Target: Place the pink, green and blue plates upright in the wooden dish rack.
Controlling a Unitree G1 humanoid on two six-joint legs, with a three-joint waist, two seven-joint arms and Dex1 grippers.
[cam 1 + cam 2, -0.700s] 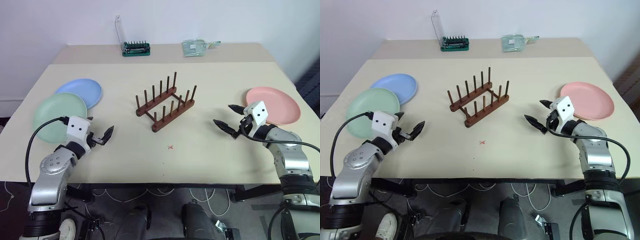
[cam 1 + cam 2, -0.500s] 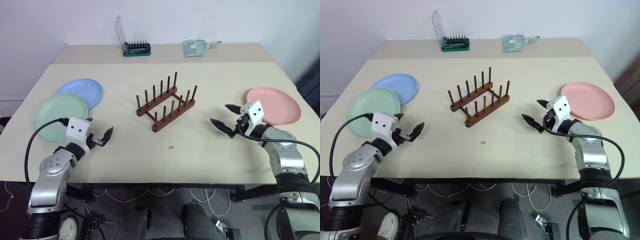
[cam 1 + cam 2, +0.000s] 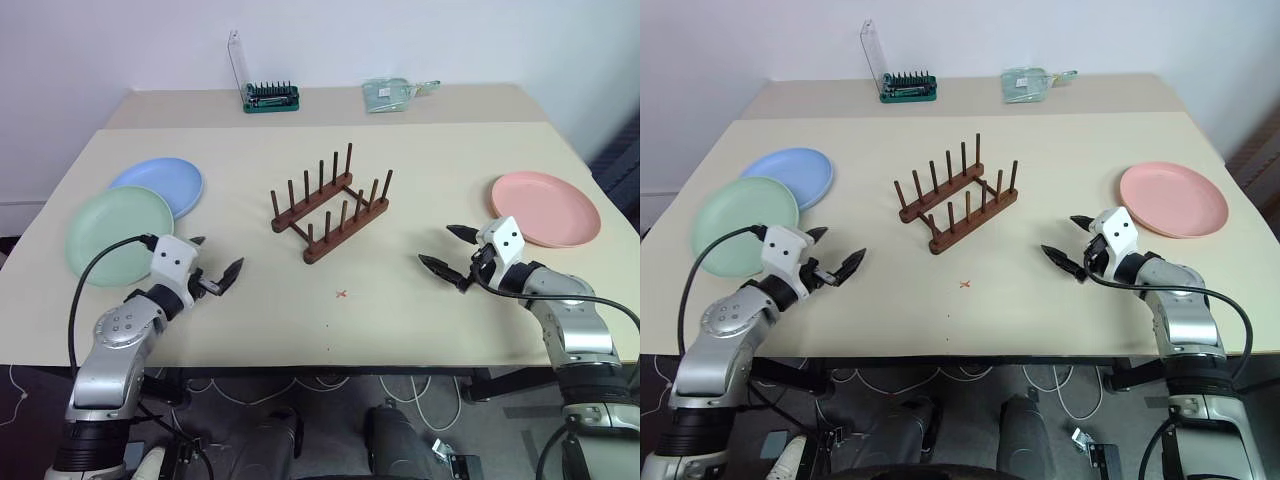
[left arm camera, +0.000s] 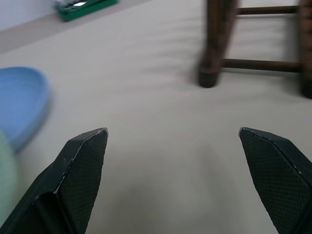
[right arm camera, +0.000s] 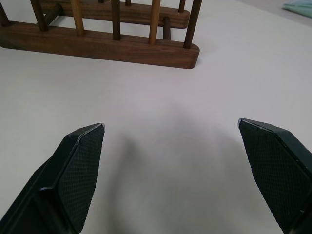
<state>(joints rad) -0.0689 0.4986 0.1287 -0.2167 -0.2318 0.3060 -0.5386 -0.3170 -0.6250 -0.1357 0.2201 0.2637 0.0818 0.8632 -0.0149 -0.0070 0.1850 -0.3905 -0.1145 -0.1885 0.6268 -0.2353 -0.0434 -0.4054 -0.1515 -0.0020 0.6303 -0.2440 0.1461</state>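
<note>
The wooden dish rack (image 3: 330, 205) stands empty at the table's middle. At the left, the green plate (image 3: 118, 234) lies flat, overlapping the blue plate (image 3: 160, 184) behind it. The pink plate (image 3: 546, 208) lies flat at the right. My left gripper (image 3: 218, 254) is open just right of the green plate, low over the table, pointing toward the rack (image 4: 219, 48). My right gripper (image 3: 438, 246) is open left of the pink plate, also facing the rack (image 5: 102, 46). Both hold nothing.
A green tool holder with a clear lid (image 3: 270, 96) and a clear bag (image 3: 392, 94) sit on the back table section. A small red cross (image 3: 342, 294) marks the tabletop in front of the rack. The table's front edge is close behind both grippers.
My left gripper has shifted a little to the right, toward the table's middle. My right gripper has moved slightly left and nearer the front edge. Plates and rack are unmoved.
</note>
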